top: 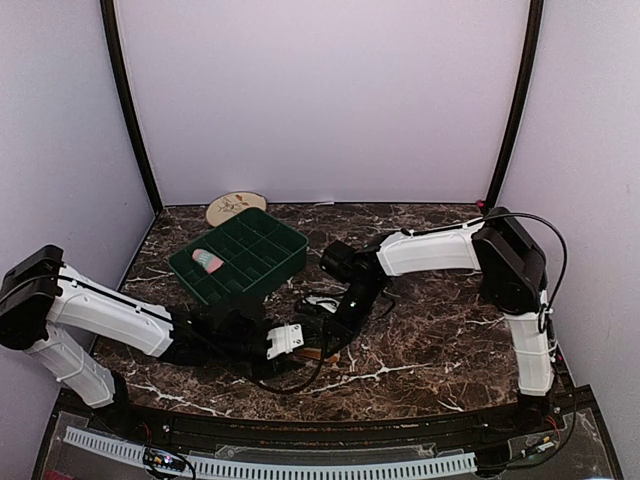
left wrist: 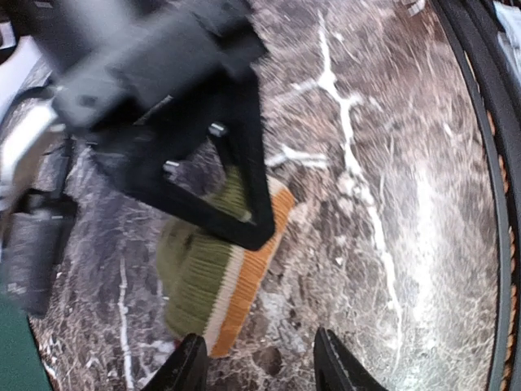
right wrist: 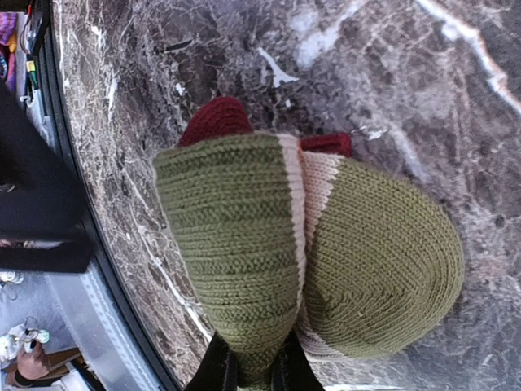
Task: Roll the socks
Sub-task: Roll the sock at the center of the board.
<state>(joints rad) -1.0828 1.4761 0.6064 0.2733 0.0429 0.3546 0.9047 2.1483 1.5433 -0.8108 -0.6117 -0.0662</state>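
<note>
**A:** Where are the socks right now?

**B:** The green sock (right wrist: 309, 252), olive knit with a cream band and an orange cuff, lies bunched on the marble table (left wrist: 391, 163), near the front and between the two arms. The pink sock (top: 207, 260) sits in a compartment of the green tray (top: 262, 280), and it looks already rolled.

**A:** And who has hold of the green one?

**B:** The right claw (right wrist: 252, 366). Its jaws are pinched shut on a fold of the knit, which its own wrist view shows squeezed between the fingers. I'd judge that pinch is there to hold the bundle together so it doesn't spring open.

**A:** What about the left claw (left wrist: 259, 349)?

**B:** It is open. Bare marble shows between its fingers and nothing is held. It sits low, just beside the orange cuff end, with one finger almost at the cuff's edge. That looks like a spot from which to take the cuff and fold it over the roll, but that's a guess.

**A:** How are the arms set?

**B:** The right arm has its elbow high on the right. Its forearm reaches leftward across the table and its wrist tips down onto the sock. The left arm is bent, its elbow raised at the far left, and its forearm slopes down to the table and points right toward the sock.
</note>
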